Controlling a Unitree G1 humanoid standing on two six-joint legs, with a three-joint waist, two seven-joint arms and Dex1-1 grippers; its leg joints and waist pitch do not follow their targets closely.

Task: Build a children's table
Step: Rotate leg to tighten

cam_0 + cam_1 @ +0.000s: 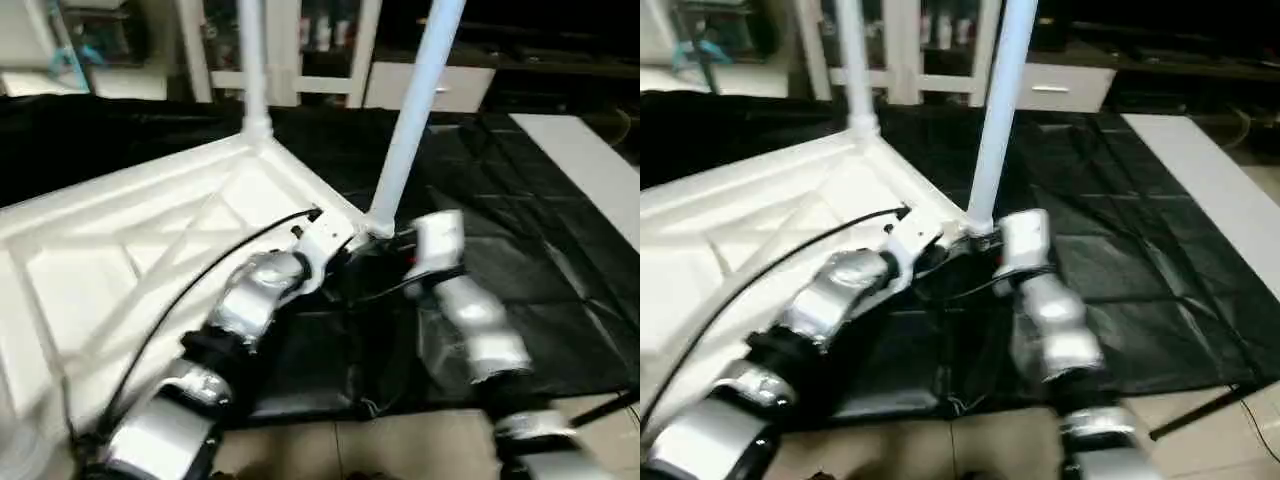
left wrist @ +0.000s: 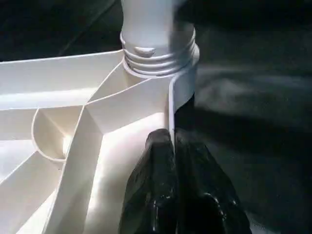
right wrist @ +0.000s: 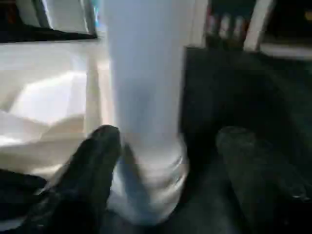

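Tabletop (image 1: 120, 250): white plastic, underside ribbed in crossing diagonals. Leg at corner socket (image 1: 410, 120): white, faint blue tint. Second leg (image 1: 252, 70): white. Cloth under tabletop (image 1: 540, 240): black, creased. Left hand (image 2: 178, 195): glossy black fingers. Right hand (image 3: 170, 185): matt black fingers. Forearms (image 1: 470, 320): silver, black joints. Cable (image 1: 200, 270): black. Floor (image 1: 400, 445): beige tile.

No text, label, brand, number or sign can be read on anything here.
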